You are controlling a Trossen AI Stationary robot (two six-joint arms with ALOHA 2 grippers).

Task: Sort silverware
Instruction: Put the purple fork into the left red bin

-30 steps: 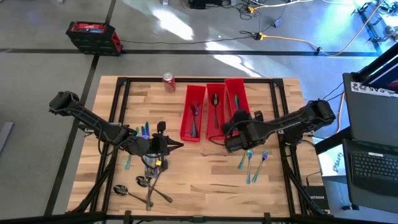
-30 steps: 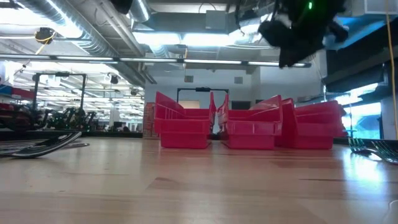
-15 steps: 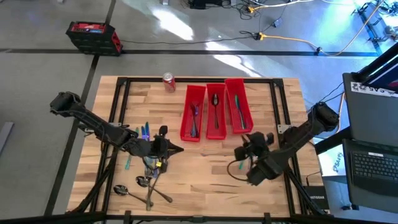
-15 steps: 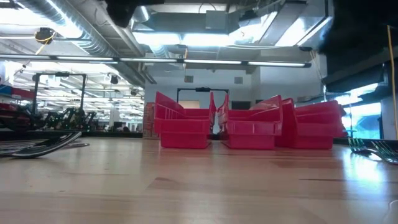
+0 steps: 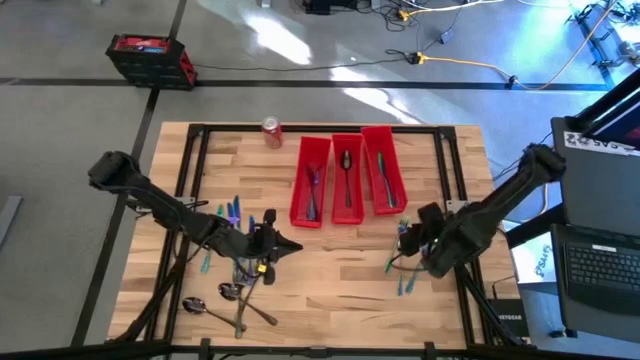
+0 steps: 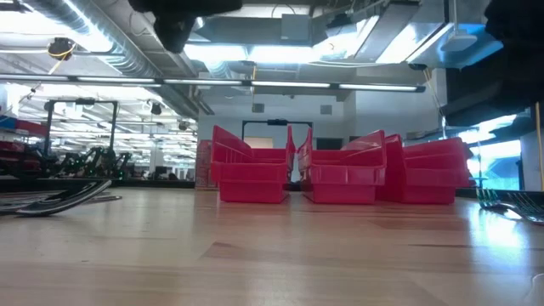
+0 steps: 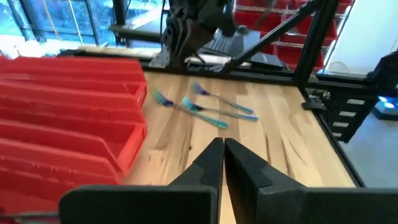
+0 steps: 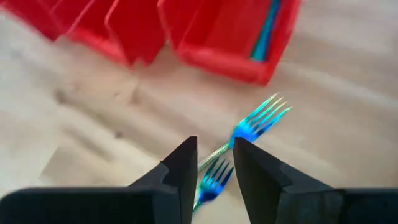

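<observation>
On the pale wooden table (image 5: 330,270), beside three long red plastic bins (image 5: 346,178), the right gripper (image 8: 212,163) hovers, slightly parted and empty, over overlapping iridescent teal forks (image 8: 256,121); it risks snagging two. The left gripper (image 7: 219,160) waits clenched.

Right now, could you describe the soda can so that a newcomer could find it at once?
Start from the three red bins at the table's far edge. The soda can stands alone beside them, toward the left arm's side: the only red cylinder there.

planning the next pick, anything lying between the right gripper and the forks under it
Nothing: in the right wrist view the right gripper hangs open directly above the forks, with only bare wooden table around them.
</observation>
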